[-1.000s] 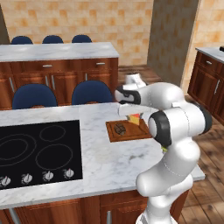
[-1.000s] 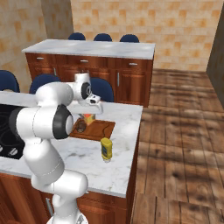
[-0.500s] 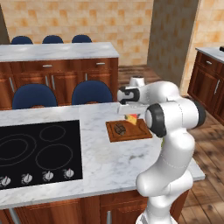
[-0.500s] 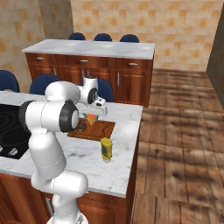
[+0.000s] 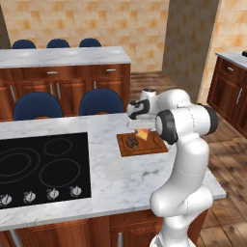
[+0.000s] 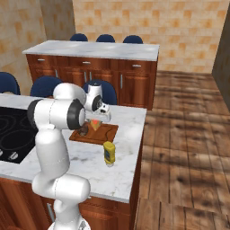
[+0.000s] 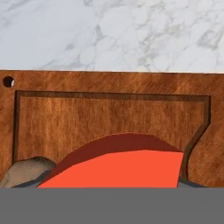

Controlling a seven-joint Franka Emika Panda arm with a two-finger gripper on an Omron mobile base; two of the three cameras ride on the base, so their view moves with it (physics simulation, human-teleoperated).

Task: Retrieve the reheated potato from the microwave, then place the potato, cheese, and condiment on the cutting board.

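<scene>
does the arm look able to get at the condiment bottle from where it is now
Probably yes. The condiment bottle stands alone on bare counter just off the cutting board, nothing around it, and the gripper hovers close by over the board, holding the cheese.

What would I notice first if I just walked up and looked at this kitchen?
Probably the big white robot arm bending over the marble counter, with its gripper above a reddish-brown cutting board. The gripper holds a bright orange cheese wedge, and on that board sits a dark brown potato. A yellow condiment bottle stands alone on the counter beside the board.
</scene>
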